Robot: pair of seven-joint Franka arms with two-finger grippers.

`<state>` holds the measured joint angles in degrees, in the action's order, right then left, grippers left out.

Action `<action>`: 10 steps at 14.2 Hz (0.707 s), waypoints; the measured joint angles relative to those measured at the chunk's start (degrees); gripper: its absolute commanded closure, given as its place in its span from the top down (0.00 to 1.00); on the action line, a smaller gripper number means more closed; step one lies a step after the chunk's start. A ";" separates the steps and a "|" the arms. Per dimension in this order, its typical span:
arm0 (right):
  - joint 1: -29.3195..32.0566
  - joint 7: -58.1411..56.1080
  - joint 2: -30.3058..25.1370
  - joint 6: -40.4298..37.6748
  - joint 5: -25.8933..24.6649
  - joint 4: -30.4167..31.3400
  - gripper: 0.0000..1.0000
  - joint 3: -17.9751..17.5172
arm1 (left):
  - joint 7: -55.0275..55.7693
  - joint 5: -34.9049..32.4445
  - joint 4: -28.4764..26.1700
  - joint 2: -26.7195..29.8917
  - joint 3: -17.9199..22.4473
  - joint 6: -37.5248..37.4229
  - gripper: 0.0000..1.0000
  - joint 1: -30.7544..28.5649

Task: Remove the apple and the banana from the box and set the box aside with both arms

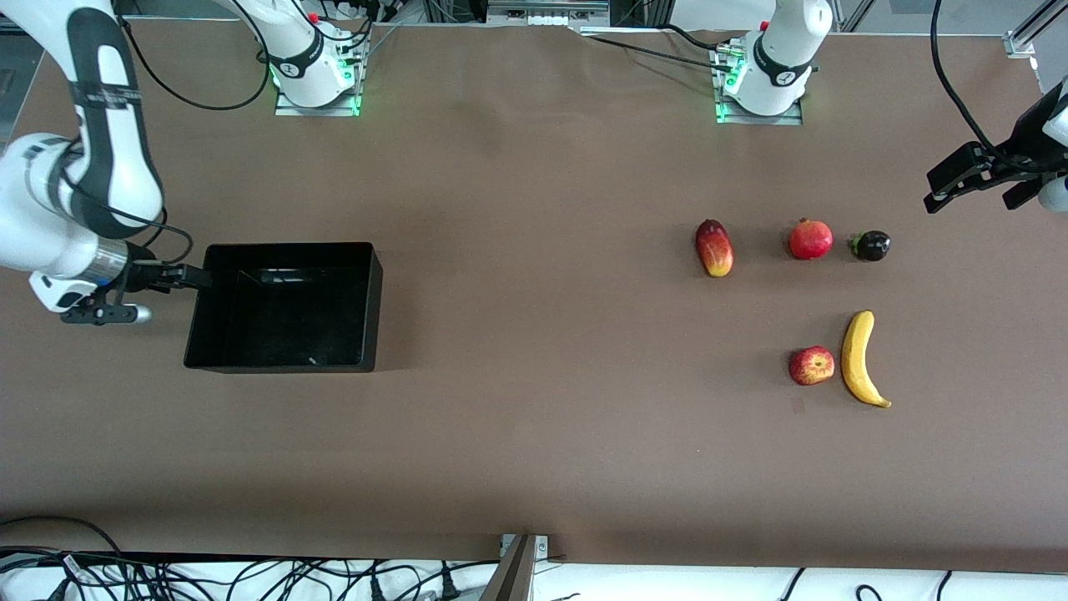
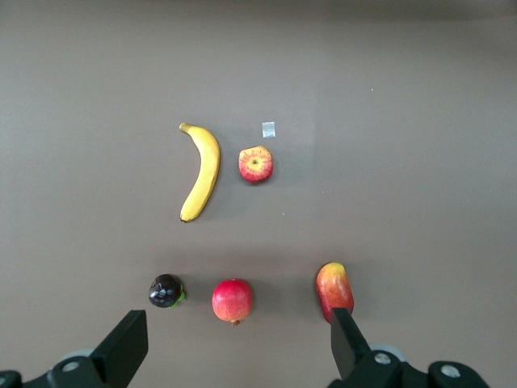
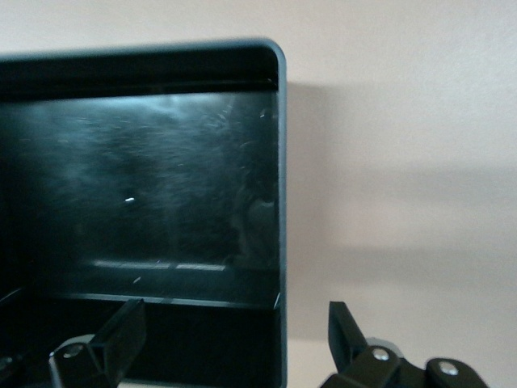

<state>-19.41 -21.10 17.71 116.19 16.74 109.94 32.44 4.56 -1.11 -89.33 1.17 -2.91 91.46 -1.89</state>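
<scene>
Now the right gripper (image 1: 196,278) has its jaws spread at the wall of the box (image 1: 284,363), at the right arm's end of the counter. Apple (image 1: 812,366) and banana (image 1: 861,359) lie well apart from the box. Left gripper (image 1: 972,177) hovers, jaws wide. Box looks light, stiff, slick: pinch its rim.

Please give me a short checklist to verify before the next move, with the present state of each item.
1. Apple out of the box: ok, on the table beside the banana.
2. Banana out of box: ok.
3. Box holds no fruit: ok.
4. Box set aside: ok, at the right arm's end.
5. Right gripper released: ok, open at the box wall.
6. Left gripper free: ok, open, holding nothing.
</scene>
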 measured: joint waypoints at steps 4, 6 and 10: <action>0.02 1.04 -1.32 -16.65 -5.08 -14.00 1.00 1.09 | 0.00 0.00 -0.06 0.02 0.04 0.00 1.00 0.03; -0.24 2.17 -1.44 -26.09 -6.89 -22.43 1.00 1.06 | 0.00 0.00 -0.10 0.03 0.06 0.00 1.00 0.04; -0.34 2.85 -1.46 -34.25 -8.25 -33.63 1.00 0.97 | 0.00 0.00 -0.15 0.04 0.08 0.00 1.00 0.05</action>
<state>-19.76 -18.25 16.25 81.94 8.49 76.30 33.41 4.56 -1.11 -89.48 1.21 -2.82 91.46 -1.84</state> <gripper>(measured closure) 0.000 0.000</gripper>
